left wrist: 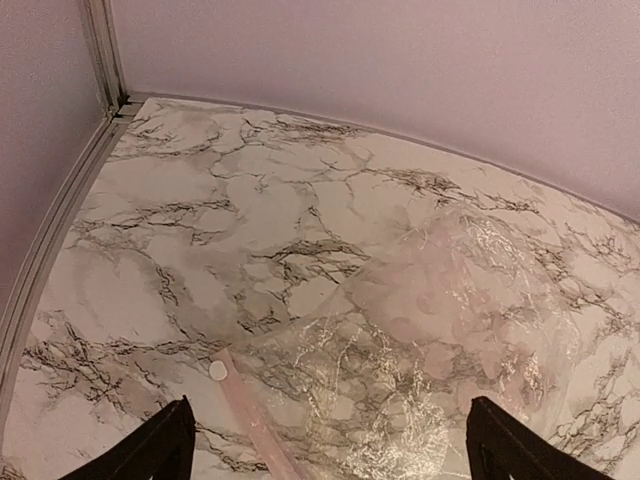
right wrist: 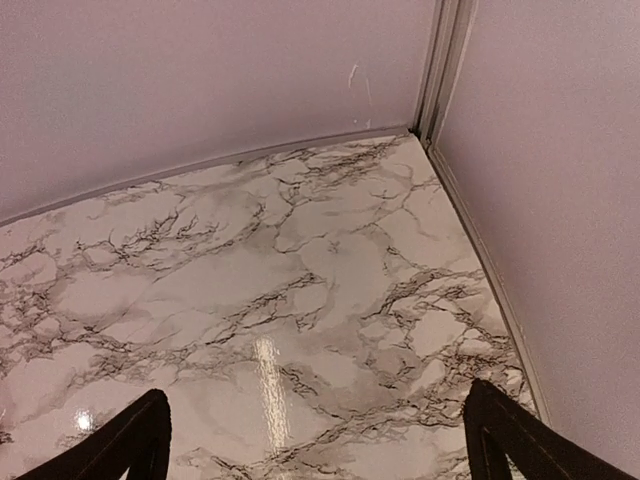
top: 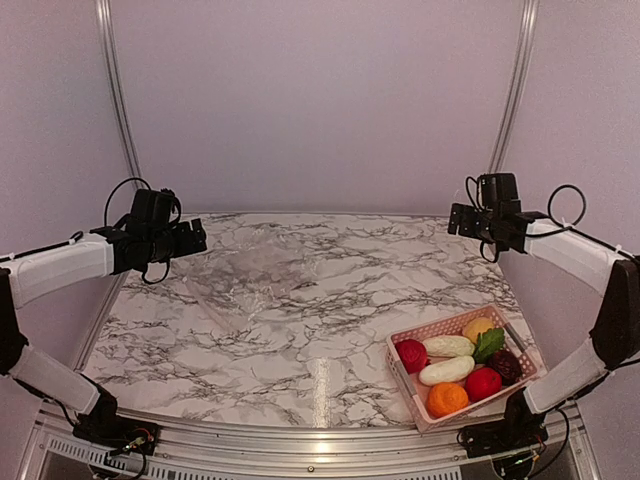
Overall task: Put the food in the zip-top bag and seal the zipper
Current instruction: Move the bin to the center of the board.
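The clear zip-top bag [top: 245, 270] lies flat and crinkly on the marble table's left half; it also shows in the left wrist view [left wrist: 440, 330]. Its pinkish zipper strip [left wrist: 255, 420] runs along the near-left edge. The food sits in a pink lattice basket [top: 455, 415] at the front right: a red ball [top: 411, 354], two white oblong pieces [top: 447, 358], a yellow ball [top: 477, 327], a green leaf [top: 489, 343], a maroon one [top: 505, 365], another red one [top: 483, 383] and an orange one [top: 447, 399]. My left gripper [top: 190, 238] hovers open above the bag's left side. My right gripper [top: 462, 220] hovers open and empty at the far right.
Pale walls with aluminium posts [top: 112, 90] close the table at the back and sides. The table's front edge rail [top: 300, 435] runs near the arm bases. Bare marble [right wrist: 300, 300] lies under the right gripper.
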Motion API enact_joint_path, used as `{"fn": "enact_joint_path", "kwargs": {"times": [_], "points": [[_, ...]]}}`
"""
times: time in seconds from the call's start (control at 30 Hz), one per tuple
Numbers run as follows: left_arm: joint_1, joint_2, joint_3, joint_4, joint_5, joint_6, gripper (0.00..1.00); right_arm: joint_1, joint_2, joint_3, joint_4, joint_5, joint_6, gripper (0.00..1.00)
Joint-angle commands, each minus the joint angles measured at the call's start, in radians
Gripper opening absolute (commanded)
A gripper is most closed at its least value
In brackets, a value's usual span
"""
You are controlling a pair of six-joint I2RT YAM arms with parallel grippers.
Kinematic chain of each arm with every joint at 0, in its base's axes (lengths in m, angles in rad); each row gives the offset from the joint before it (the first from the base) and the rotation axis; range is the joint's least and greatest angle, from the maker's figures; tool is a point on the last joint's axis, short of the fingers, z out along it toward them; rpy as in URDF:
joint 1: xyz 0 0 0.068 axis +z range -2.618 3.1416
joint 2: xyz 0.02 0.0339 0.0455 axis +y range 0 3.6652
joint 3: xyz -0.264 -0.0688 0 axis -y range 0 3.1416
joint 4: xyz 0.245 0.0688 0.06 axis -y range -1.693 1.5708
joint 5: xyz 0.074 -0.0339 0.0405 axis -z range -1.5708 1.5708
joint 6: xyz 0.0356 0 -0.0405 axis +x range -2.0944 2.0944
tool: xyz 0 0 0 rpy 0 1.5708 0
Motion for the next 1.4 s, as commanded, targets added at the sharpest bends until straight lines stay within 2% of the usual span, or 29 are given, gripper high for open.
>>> {"fn": "enact_joint_path", "kwargs": {"times": [0.0,0.07,0.2,0.43,0.6,0.67,0.83,0.93,1.07,1.23,1.37], "points": [[-0.016,-0.017,-0.008,0.01,0.172,0.008,0.95,0.058,-0.044,-0.046,-0.073,-0.072,0.046,0.98],[-0.034,-0.06,-0.056,0.065,0.238,0.004,0.94,0.089,-0.074,-0.078,-0.07,-0.19,0.012,0.98],[-0.069,-0.124,-0.115,0.072,0.283,0.002,0.99,0.18,-0.106,-0.102,-0.095,-0.338,0.018,0.82],[-0.109,-0.102,-0.081,-0.114,0.361,0.032,0.99,0.458,-0.095,-0.015,-0.29,-0.217,-0.024,0.78],[-0.133,-0.1,-0.1,-0.124,0.406,0.038,0.99,0.574,-0.107,-0.009,-0.369,-0.228,0.027,0.77],[-0.157,-0.125,-0.119,-0.1,0.377,0.032,0.99,0.606,-0.115,-0.013,-0.399,-0.235,0.062,0.76],[-0.186,-0.151,-0.112,-0.135,0.195,-0.043,0.99,0.634,-0.18,-0.053,-0.495,-0.27,0.204,0.72],[-0.186,-0.125,-0.098,-0.15,0.196,-0.044,0.99,0.634,-0.242,-0.097,-0.527,-0.272,0.268,0.7],[-0.182,-0.167,-0.168,-0.045,0.154,-0.21,0.99,0.635,-0.304,-0.147,-0.565,-0.292,0.323,0.64],[-0.184,-0.103,-0.163,0.046,0.283,-0.229,0.99,0.7,-0.361,-0.211,-0.636,-0.26,0.386,0.6],[-0.193,-0.037,-0.096,-0.003,0.307,-0.178,0.9,0.768,-0.358,-0.24,-0.673,-0.249,0.421,0.61]]}}
